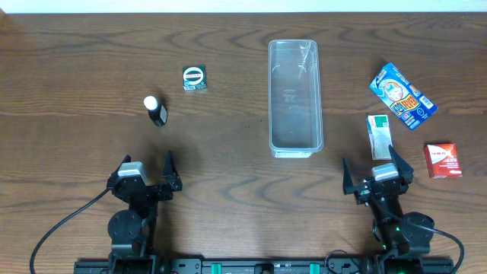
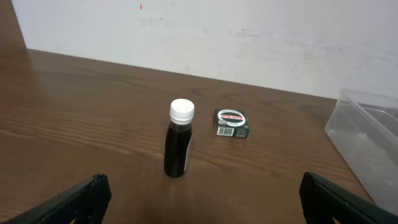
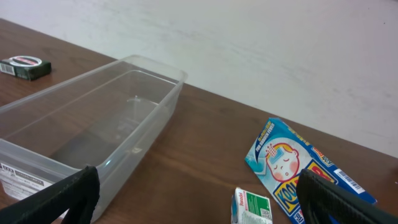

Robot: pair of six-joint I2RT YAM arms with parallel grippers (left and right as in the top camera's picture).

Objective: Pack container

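Overhead, your left gripper sits with its jaws spread wide and nothing between them, near the front edge of the table. Your right gripper is just as wide and grasps nothing.

Ahead of the left one, a dark bottle with a white cap stands upright. A small dark green box lies beyond it to the right.

A green and white box lies just ahead of the right gripper, with a red box to its right and a blue packet farther back.

The container rests mid-table between the two sides, its long axis running away from you, apart from both grippers.
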